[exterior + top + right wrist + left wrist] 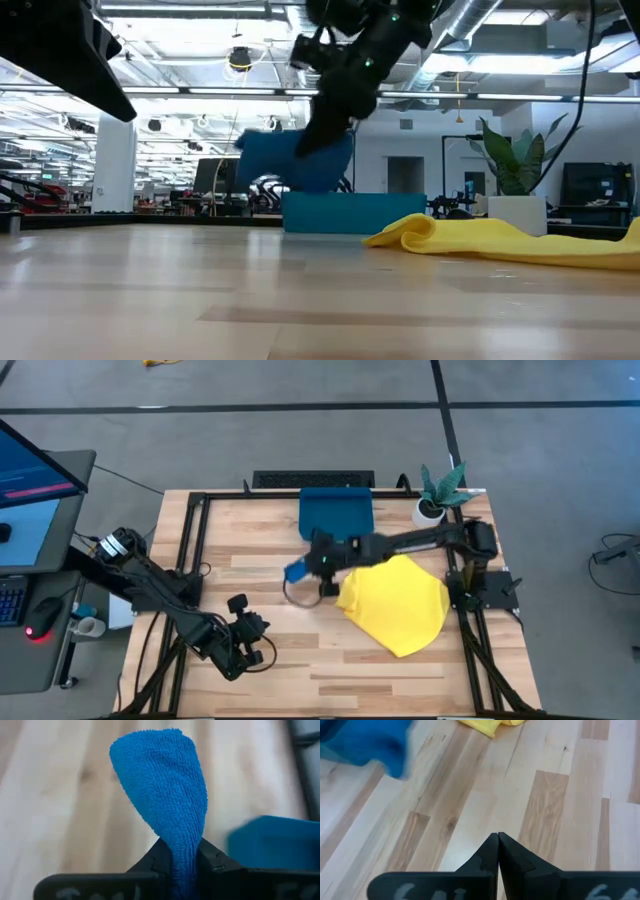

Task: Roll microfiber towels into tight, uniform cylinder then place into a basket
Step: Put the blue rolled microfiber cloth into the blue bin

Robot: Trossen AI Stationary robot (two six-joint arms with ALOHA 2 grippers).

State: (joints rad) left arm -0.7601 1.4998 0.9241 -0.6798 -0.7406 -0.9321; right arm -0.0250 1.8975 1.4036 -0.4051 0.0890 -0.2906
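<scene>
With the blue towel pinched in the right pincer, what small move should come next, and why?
Probably carry the blue towel the short way over the basket. The right pincer holds it off the table beside the basket, and the yellow towel lies unrolled.

Hidden and cropped regions of the scene.
Blue towel (165, 795) lower end hidden between the right gripper's fingers (212, 862); basket (272, 842) blurred, cut by the frame edge.

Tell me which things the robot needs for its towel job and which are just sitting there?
For the job: blue towel, pinched in the right gripper above the table; yellow towel, lying flat; basket; left gripper, shut, waiting.

Just sitting there: potted plant, computer mouse, keyboard.
</scene>
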